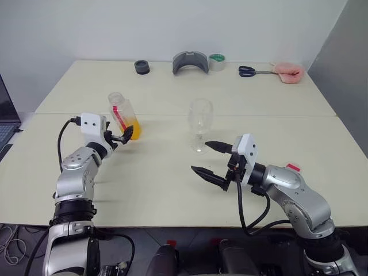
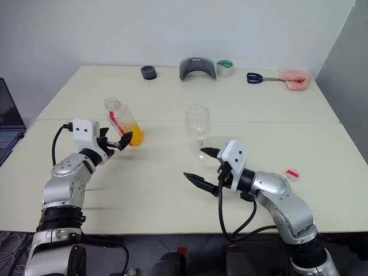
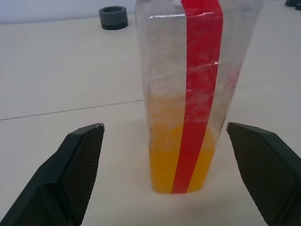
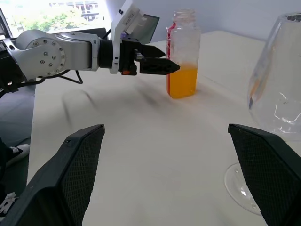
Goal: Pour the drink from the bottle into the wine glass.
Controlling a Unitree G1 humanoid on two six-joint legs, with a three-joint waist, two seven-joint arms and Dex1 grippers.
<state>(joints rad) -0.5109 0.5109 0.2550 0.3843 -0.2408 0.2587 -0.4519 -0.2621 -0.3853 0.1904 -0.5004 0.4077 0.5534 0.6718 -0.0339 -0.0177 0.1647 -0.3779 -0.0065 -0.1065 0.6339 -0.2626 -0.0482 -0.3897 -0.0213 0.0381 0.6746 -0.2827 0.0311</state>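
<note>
The bottle (image 1: 122, 112) stands uncapped on the table's left half, clear with a red stripe. The orange drink (image 1: 134, 130) fills its lower third. My left gripper (image 1: 123, 138) is open right at the bottle's near side. In the left wrist view the bottle (image 3: 188, 89) rises between the spread fingers (image 3: 77, 165) and touches neither. The empty wine glass (image 1: 200, 118) stands upright mid-table. My right gripper (image 1: 200, 156) hovers open just in front of its foot, holding nothing. The right wrist view has the wine glass (image 4: 277, 89) close by, and the bottle (image 4: 183, 42) and left gripper (image 4: 157, 66) beyond.
Along the far edge lie a black ring (image 1: 142, 67), a grey curved piece (image 1: 190, 62), a tape roll (image 1: 217, 61), scissors (image 1: 248, 71) and a pink cloth (image 1: 287, 72). A small red-and-white cap (image 1: 293, 167) lies by my right forearm. A laptop (image 1: 6, 123) sits far left.
</note>
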